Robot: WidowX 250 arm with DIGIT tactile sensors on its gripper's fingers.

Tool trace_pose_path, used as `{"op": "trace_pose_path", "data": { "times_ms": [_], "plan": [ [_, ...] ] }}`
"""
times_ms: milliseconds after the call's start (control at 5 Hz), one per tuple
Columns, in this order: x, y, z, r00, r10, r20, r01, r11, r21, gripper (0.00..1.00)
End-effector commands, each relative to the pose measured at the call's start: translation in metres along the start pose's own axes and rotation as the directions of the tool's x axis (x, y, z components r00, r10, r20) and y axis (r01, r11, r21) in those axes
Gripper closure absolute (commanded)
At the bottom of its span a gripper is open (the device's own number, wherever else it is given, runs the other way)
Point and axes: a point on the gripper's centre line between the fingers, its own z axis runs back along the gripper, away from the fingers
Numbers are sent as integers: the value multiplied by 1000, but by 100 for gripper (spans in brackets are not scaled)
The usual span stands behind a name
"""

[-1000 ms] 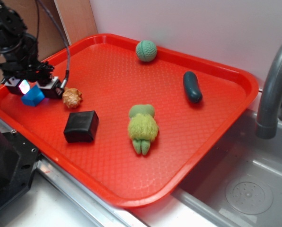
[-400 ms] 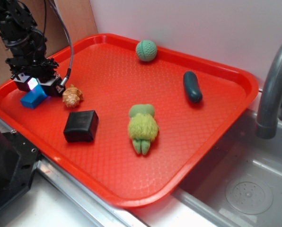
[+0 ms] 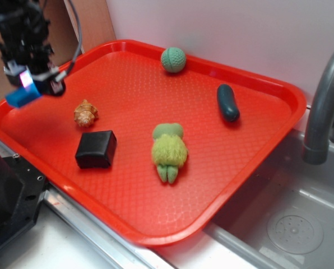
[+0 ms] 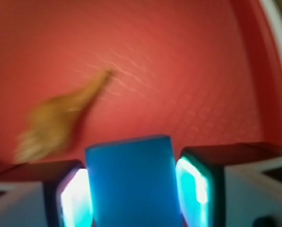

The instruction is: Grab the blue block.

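While lifted clear of the red tray (image 3: 279,106), the gripper (image 3: 28,84) clamps the blue block (image 3: 18,98) between both fingers above the tray's left edge. Green plush toy (image 3: 168,148): tray centre. Black block (image 3: 96,149): left of centre. Dark cucumber (image 3: 227,102), green ball (image 3: 173,60), seashell (image 3: 85,112): apart on the tray.

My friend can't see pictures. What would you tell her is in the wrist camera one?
A bright blue block is squeezed between the gripper's two glowing fingers, filling the bottom of the picture. Behind it is the red tray, with a blurry tan seashell lying on the left.
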Motion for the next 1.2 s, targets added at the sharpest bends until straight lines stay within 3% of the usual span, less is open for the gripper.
{"op": "trace_pose_path", "data": {
  "times_ms": [0, 400, 1000],
  "plan": [
    [26, -27, 97, 985, -149, 85, 141, 985, 97, 100],
    [34, -20, 106, 990, -118, 81, 107, 986, 130, 100],
    [33, -24, 93, 992, -119, 38, 113, 984, 135, 100]
  ]
}}
